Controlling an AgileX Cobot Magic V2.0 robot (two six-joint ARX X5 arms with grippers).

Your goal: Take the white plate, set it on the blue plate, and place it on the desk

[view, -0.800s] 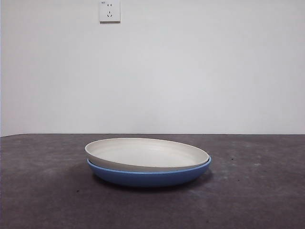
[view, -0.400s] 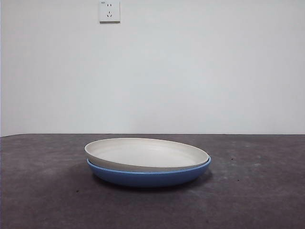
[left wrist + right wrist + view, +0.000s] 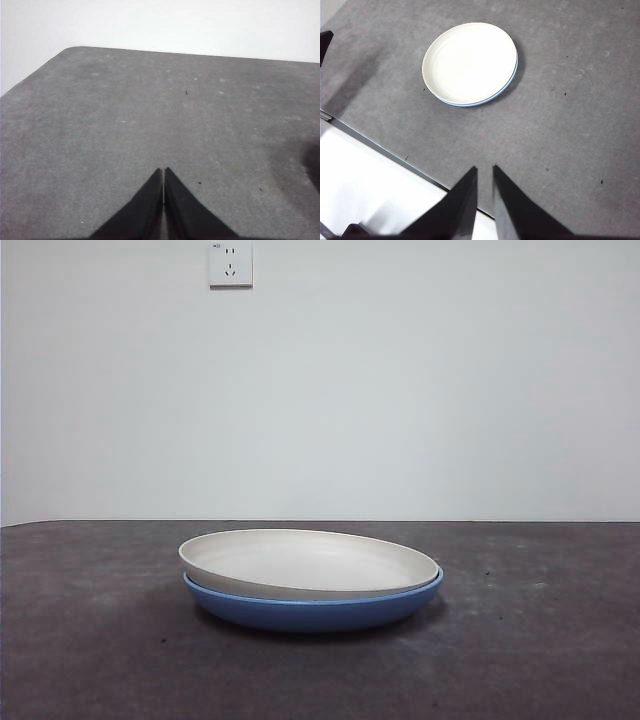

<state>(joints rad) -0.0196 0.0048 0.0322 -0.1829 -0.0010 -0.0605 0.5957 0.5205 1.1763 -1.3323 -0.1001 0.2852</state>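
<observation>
In the front view, the white plate (image 3: 310, 562) is seen nested in the blue plate (image 3: 315, 608), both resting on the counter (image 3: 90, 640); no arm is seen. In the left wrist view, the left hand (image 3: 163, 172) is held above bare counter, its jaws pressed together. In the right wrist view, the right hand (image 3: 484, 171) is raised high near the counter's edge, well apart from the stacked plates, its jaws parted by a narrow gap and holding nothing.
</observation>
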